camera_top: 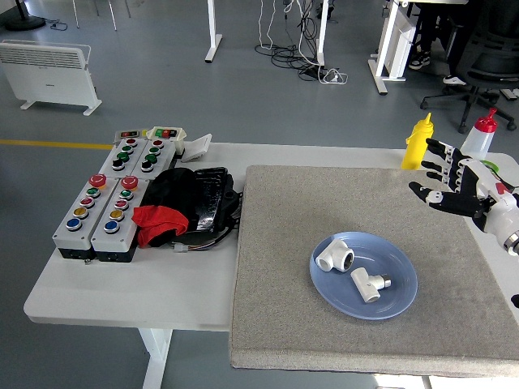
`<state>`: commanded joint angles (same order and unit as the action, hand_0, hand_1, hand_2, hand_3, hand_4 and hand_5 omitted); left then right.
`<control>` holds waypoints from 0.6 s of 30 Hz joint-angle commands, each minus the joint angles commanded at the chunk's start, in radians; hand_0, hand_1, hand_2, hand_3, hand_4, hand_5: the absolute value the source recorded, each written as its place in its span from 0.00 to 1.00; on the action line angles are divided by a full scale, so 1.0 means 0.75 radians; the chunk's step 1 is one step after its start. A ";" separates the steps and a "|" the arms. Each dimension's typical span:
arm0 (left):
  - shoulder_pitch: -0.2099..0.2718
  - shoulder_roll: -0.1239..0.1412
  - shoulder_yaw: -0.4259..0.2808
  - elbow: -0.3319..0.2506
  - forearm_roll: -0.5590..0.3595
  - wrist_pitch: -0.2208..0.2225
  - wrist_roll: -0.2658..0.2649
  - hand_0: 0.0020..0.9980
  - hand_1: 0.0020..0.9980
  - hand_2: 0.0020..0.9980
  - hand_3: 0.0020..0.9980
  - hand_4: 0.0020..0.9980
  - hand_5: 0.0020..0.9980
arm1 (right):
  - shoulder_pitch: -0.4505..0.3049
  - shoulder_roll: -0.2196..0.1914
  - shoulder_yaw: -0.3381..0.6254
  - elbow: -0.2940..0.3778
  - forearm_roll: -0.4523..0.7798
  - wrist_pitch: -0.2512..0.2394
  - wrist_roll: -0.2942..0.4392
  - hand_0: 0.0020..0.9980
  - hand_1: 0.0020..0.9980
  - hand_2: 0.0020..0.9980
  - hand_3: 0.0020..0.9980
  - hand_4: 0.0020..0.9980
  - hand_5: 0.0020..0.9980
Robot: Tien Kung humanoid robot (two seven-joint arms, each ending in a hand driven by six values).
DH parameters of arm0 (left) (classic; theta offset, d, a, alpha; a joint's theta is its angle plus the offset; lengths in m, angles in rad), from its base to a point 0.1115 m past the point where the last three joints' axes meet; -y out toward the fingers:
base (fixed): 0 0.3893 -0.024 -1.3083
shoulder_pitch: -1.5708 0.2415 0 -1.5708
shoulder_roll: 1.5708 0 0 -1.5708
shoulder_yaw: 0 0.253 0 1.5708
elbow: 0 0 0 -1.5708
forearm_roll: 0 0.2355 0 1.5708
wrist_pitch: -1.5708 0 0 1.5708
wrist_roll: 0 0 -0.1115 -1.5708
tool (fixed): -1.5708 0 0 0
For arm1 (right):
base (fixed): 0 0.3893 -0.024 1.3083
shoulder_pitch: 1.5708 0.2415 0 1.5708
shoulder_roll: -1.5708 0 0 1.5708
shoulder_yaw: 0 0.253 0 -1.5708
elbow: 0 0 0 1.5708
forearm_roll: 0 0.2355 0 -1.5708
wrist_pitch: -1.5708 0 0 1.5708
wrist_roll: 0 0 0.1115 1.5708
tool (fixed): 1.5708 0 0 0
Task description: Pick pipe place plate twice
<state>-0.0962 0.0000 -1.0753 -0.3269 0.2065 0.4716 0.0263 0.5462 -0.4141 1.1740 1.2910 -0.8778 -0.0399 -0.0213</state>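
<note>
Two white pipe fittings lie in the blue plate (401, 300) on the grey mat: an elbow piece (335, 256) at the plate's left and a tee piece (368, 284) at its middle. My right hand (444, 179) is raised above the mat's far right corner, fingers spread and empty, well clear of the plate. My left arm is out of view.
A yellow squeeze bottle (418, 141), a red-capped clear bottle (476, 138) and a green cup stand at the back right. Several grey button boxes (101, 209) and a pile of black and red cloth (182, 205) sit on the table's left half.
</note>
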 joint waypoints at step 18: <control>0.020 0.000 -0.023 -0.003 0.045 0.003 0.023 0.63 0.63 0.65 0.70 0.49 1.00 | -0.260 0.071 0.380 0.001 0.877 -0.027 0.019 0.80 0.78 0.83 0.83 0.66 0.37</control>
<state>-0.0813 0.0000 -1.0928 -0.3288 0.2406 0.4736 0.0434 0.3509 -0.3606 1.4587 1.2919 -0.2203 -0.0599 -0.0070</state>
